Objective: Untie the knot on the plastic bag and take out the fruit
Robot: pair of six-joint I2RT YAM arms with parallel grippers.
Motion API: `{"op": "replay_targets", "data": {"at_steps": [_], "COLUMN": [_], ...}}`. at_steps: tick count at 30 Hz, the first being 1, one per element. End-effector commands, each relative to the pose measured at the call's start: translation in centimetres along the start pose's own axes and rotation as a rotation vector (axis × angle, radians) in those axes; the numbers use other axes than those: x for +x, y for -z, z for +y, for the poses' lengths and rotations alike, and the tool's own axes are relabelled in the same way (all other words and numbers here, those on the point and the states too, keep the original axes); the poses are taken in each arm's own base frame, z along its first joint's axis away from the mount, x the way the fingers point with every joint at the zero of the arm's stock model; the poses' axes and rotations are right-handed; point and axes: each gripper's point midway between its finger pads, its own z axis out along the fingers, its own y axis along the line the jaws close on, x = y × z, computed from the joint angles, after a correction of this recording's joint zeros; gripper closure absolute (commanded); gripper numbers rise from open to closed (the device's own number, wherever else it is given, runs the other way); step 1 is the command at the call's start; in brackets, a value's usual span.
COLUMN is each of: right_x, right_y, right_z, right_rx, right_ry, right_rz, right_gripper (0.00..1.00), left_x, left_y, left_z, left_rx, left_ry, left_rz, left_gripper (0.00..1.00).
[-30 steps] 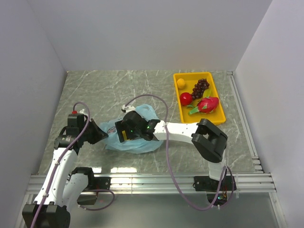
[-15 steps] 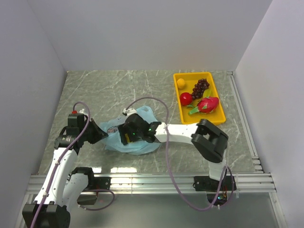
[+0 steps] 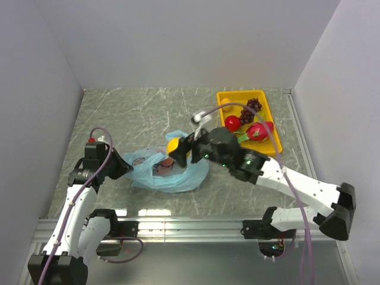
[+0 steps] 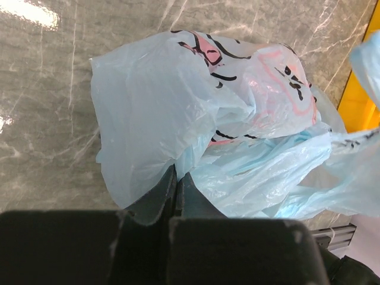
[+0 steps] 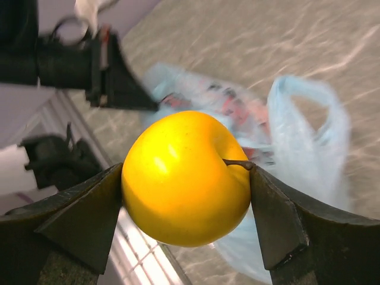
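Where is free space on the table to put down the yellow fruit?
Bare table lies between the plastic bag and the back wall. A narrower strip runs between the bag and the front rail. The yellow tray is crowded: dragon fruit, grapes, red apple.

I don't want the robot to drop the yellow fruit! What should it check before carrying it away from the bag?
1. Yellow fruit squeezed on both sides by the right jaws: ok.
2. Fruit lifted out of the plastic bag, nothing clinging to it: ok.
3. Left jaws shut on a fold of the bag, holding it down: ok.
4. Free spot in the yellow tray for the fruit: cannot tell, since the right arm covers part of the tray.
5. More fruit left inside the bag: cannot tell, since the pink showing through the plastic could be print or fruit.
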Motion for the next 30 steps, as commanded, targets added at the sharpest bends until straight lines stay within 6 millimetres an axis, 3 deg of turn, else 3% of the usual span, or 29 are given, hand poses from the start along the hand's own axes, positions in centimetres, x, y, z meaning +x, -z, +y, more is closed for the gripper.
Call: {"op": "replay_targets", "data": {"at_steps": [1, 2, 4, 5, 7, 8, 11, 12, 13, 14, 15, 19, 23, 28, 30], "right_x": [-3.1, -4.3, -4.9, -5.2, -3.8, -2.4, 1.2, 2.1, 3.2, 4.5, 5.0, 4.6, 2.3, 1.3, -0.2], "right_y": [2.1, 2.8, 3.7, 4.8, 5.1, 5.4, 5.5, 6.0, 6.1, 5.8, 5.8, 6.5, 7.4, 8.1, 7.0], "right_z": [-5.5, -9.0, -13.4, -17.2, -21.8, -25.2, -29.8, -31.4, -32.1, -32.8, -33.2, -33.7, -31.9, -29.2, -25.2], "right_rx": [0.155, 0.252, 0.405, 0.520, 0.654, 0.734, 0.841, 0.883, 0.903, 0.920, 0.937, 0.995, 0.986, 0.969, 0.834], "right_ry": [0.004, -0.019, -0.034, -0.065, -0.128, -0.177, -0.285, -0.328, -0.348, -0.365, -0.374, -0.370, -0.302, -0.242, -0.157], "right_rz": [-0.058, -0.094, -0.119, -0.133, -0.088, -0.052, 0.003, 0.006, 0.026, 0.063, 0.079, 0.088, 0.041, 0.034, 0.009], "right_gripper": [0.90, 0.90, 0.89, 0.89, 0.89, 0.89, 0.83, 0.77, 0.55, 0.42, 0.23, 0.07, 0.02, 0.01, 0.01], "left_x": [-1.4, -1.4, -1.3, -1.2, -1.2, -1.1, -1.0, -1.1, -1.1, -1.2, -1.2, -1.2, -0.5, -0.2, -0.2], "left_y": [0.5, 0.5, 0.5, 0.5, 0.5, 0.5, 0.4, 0.4, 0.4, 0.5, 0.6, 0.6, 0.3, 0.3, 0.4], "left_z": [-1.3, -1.3, -1.5, -1.5, -1.7, -1.8, -1.8, -1.8, -1.8, -1.9, -1.9, -2.1, -2.5, -2.9, -3.0], "left_rx": [0.048, 0.051, 0.062, 0.066, 0.081, 0.083, 0.087, 0.087, 0.086, 0.090, 0.094, 0.104, 0.133, 0.162, 0.164], "left_ry": [-0.038, -0.040, -0.047, -0.050, -0.057, -0.058, -0.061, -0.058, -0.057, -0.059, -0.059, -0.064, -0.081, -0.102, -0.101], "left_rz": [-0.056, -0.055, -0.052, -0.049, -0.043, -0.040, -0.034, -0.038, -0.042, -0.048, -0.053, -0.054, -0.005, 0.014, 0.011], "left_gripper": [0.99, 1.00, 0.99, 1.00, 1.00, 0.99, 0.99, 0.99, 0.99, 1.00, 1.00, 0.99, 1.00, 0.99, 0.99]}}
